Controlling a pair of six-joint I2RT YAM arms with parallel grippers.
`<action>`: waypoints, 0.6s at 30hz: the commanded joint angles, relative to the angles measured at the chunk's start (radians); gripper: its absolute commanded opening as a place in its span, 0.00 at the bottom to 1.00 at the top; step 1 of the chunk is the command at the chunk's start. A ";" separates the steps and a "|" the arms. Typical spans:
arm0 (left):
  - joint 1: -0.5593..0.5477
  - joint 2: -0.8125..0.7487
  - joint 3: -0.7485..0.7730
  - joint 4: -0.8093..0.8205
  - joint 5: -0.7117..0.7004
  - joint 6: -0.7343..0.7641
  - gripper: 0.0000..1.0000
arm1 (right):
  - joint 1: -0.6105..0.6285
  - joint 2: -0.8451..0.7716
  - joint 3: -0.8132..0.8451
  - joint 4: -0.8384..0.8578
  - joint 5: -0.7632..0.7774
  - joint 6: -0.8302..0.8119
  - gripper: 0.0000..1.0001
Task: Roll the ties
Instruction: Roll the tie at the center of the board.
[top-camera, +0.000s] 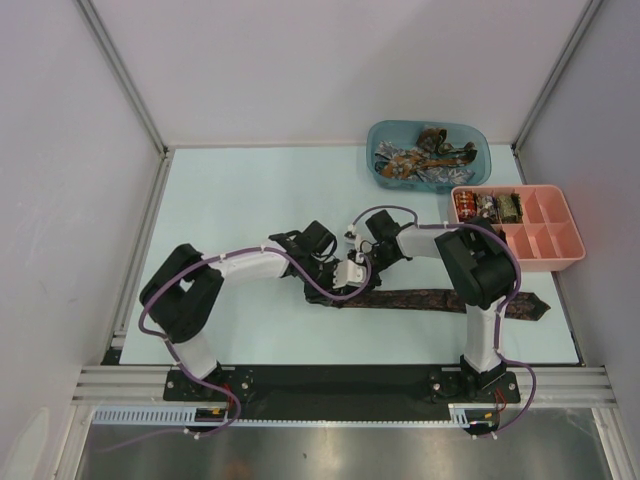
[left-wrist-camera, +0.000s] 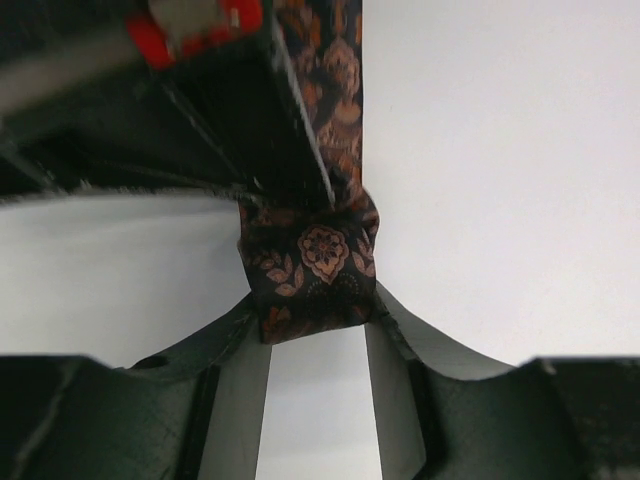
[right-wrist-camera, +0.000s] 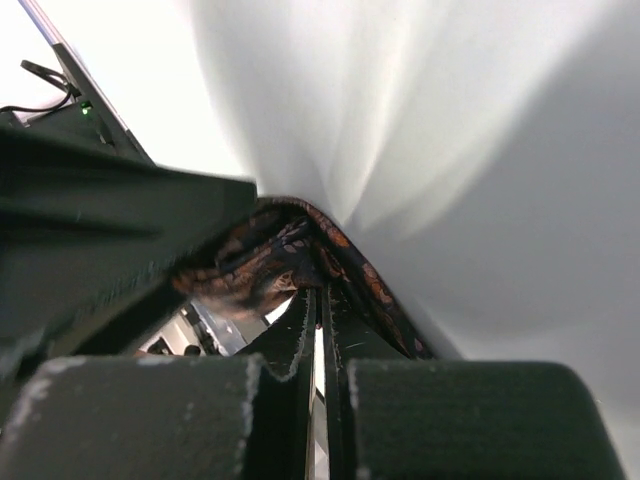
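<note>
From above, the dark tie (top-camera: 440, 300), a long narrow patterned band, lies flat on the pale table (top-camera: 250, 200), its pointed end to the right. The left gripper (top-camera: 335, 268) and the right gripper (top-camera: 357, 262) meet at its left end.

In the left wrist view, the black fingers (left-wrist-camera: 405, 335) pinch a short folded bundle of floral cloth.

In the right wrist view, the jaws are pressed together at the fabric. Whether they catch it, I cannot tell.
</note>
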 joint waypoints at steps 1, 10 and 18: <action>-0.052 0.004 0.087 0.016 0.036 -0.022 0.45 | -0.001 0.041 0.003 -0.040 0.064 -0.039 0.00; -0.102 0.130 0.165 0.003 0.012 -0.027 0.41 | -0.010 0.029 -0.006 -0.017 0.026 -0.029 0.00; -0.122 0.199 0.174 -0.043 -0.039 -0.027 0.40 | -0.023 -0.023 -0.058 0.066 -0.028 0.015 0.00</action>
